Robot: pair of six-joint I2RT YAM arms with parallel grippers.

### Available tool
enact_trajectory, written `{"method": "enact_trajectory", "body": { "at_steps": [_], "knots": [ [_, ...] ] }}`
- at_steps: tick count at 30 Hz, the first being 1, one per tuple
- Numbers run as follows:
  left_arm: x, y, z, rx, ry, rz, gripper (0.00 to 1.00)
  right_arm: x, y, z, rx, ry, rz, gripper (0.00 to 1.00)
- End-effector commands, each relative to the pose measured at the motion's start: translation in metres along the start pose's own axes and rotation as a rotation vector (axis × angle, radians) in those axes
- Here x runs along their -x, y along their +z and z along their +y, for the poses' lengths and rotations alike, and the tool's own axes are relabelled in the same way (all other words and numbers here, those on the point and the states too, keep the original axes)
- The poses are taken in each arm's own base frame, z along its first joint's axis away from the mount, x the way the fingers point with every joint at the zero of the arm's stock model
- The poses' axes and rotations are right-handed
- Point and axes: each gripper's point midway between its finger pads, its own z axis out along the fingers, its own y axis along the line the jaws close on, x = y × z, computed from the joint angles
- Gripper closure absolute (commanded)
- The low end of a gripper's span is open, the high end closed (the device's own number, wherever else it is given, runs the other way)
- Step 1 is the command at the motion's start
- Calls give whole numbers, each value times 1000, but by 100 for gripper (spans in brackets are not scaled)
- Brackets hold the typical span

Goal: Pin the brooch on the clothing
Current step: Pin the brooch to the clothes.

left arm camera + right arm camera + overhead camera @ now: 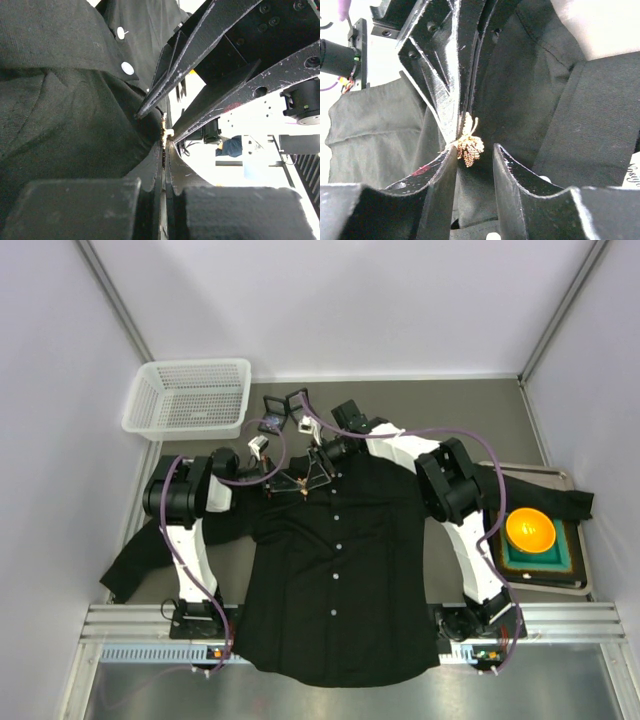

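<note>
The black button-up shirt [340, 580] lies flat on the table, collar at the far end, with white buttons [127, 68] down the front. The small gold brooch [470, 145] is at the collar area [300, 486]. My left gripper [288, 482] is shut on the brooch, which shows edge-on between its tips in the left wrist view [164, 137]. My right gripper [312, 472] meets it from the right. In the right wrist view its jaws [474, 147] stand open over the fabric [520, 90], and the brooch touches the left fingertip [451, 150].
A white mesh basket [190, 397] stands at the back left. Small black boxes [275, 405] lie beyond the collar. An orange bowl [530, 530] sits on a green mat in a grey tray [578, 585] at the right, with a sleeve draped over the tray.
</note>
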Motion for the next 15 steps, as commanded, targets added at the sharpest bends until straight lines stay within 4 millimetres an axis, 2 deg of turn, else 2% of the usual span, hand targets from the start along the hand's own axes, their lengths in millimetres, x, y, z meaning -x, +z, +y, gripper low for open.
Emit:
{"method": "enact_trajectory", "body": {
  "at_steps": [1,2,7,8,9,15],
  "knots": [
    [1,-1,-15,-68,65,3,100,6,2,9,81,-24,-32,68],
    [1,0,-16,-70,67,2,100,7,2,12,92,-25,-34,73],
    [1,0,-12,-66,62,-1,100,9,1,18,116,-32,-41,85],
    [1,0,-12,-65,63,-3,100,9,1,18,116,-39,-42,97],
    [1,0,-11,-63,59,-3,100,9,0,17,113,-40,-43,100],
    [1,1,-5,-37,33,-10,100,6,1,14,89,-47,-33,100]
  ]
}}
